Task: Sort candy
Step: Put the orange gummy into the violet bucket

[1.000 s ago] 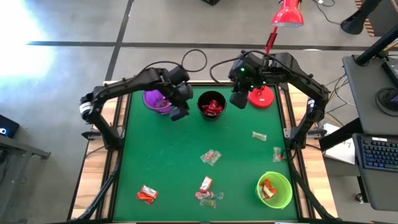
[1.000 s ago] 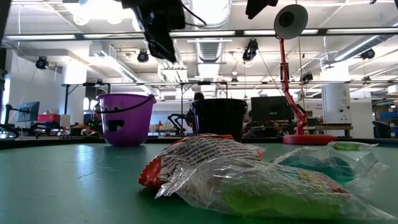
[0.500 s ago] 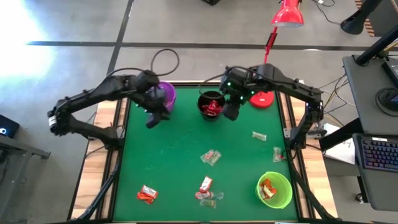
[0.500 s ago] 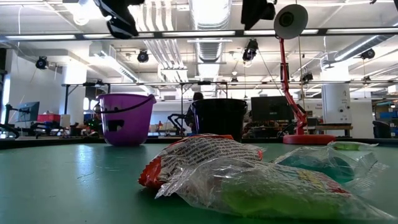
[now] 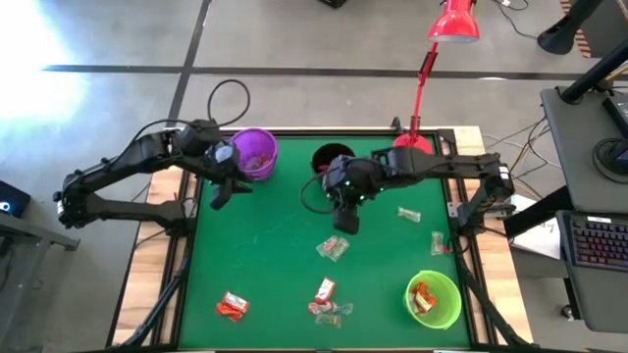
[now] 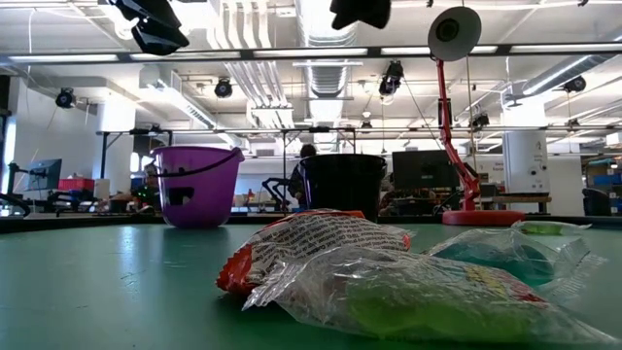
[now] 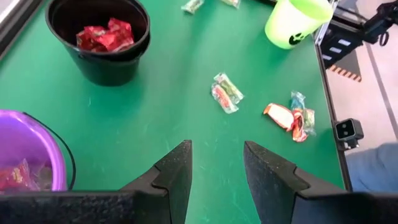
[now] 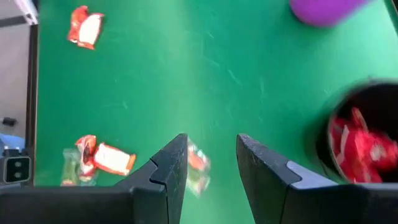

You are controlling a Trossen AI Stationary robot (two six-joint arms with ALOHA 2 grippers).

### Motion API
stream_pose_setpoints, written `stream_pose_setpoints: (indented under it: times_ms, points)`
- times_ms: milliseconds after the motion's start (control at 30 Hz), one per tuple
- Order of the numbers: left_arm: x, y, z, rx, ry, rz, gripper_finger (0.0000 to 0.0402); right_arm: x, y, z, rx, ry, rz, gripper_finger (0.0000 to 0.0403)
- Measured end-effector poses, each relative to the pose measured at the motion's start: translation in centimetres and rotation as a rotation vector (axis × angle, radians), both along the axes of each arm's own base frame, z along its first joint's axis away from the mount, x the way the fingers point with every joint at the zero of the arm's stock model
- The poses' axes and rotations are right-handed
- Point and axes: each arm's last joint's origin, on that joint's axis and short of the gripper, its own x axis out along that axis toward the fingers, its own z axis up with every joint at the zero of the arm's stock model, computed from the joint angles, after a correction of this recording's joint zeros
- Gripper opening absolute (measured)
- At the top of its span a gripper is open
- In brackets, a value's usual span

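Small wrapped candy lies loose on the green table: two pieces [image 5: 332,248] in the middle, others [image 5: 325,289] [image 5: 233,307] near the front, two pale ones [image 5: 408,214] [image 5: 438,243] at the right. At the far edge stand the purple cup [image 5: 255,153] and the black cup [image 5: 326,160] holding red candy; the green cup [image 5: 433,299] stands at the near right. My left gripper [image 5: 216,196] hangs open and bare just left of the purple cup. My right gripper [image 5: 343,224] [image 8: 211,140] hangs open above the middle pieces [image 8: 198,168].
A red desk lamp's base [image 5: 414,144] sits at the far right corner, its stem rising over the table. Wooden boards and black rails [image 5: 177,255] border the green mat. In the low view, two wrapped sweets [image 6: 321,262] fill the foreground.
My left gripper has drawn back from between the purple and black cups toward the table's left edge, staying open. My right gripper has swung from beside the lamp base past the black cup toward the table's middle and down, tipping further downward, still open. No candy has moved.
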Motion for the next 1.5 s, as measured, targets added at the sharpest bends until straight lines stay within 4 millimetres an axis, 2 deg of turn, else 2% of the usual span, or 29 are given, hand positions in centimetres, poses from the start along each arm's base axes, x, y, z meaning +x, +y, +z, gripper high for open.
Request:
stream_pose_setpoints:
  times_ms: [200, 400, 633, 767, 967, 1100, 1500]
  points:
    - [-0.6, -0.2, -0.1, 0.011, -0.042, 0.01, 0.0127, 1.8, 0.5, -2.1, -0.005, -0.114, 0.021, 0.013]
    - [-0.9, -0.3, -0.2, 0.01, -0.043, 0.012, 0.0127, 2.5, 0.8, -3.8, -0.059, -0.152, -0.009, 0.013]
    - [-0.8, -0.3, -0.2, -0.018, -0.037, 0.035, 0.0127, 2.6, 1.9, -5.9, -0.047, -0.089, 0.062, 0.0135]
    - [-0.9, -0.3, -0.2, -0.031, -0.036, 0.046, 0.0127, 3.7, 2.9, -8.1, -0.02, -0.028, 0.124, 0.0155]
    - [-0.8, -0.3, -0.2, -0.031, -0.035, 0.045, 0.0127, 5.1, 3.4, -10.9, -0.114, 0.042, 0.275, 0.0177]
    - [-0.8, -0.3, -0.2, -0.03, -0.035, 0.045, 0.0127, 6.0, 3.6, -13.4, -0.121, 0.108, 0.298, 0.0176]
    - [-0.8, -0.3, -0.2, -0.008, -0.037, 0.027, 0.0127, 7.1, 3.7, -18.7, -0.125, 0.272, 0.351, 0.0155]
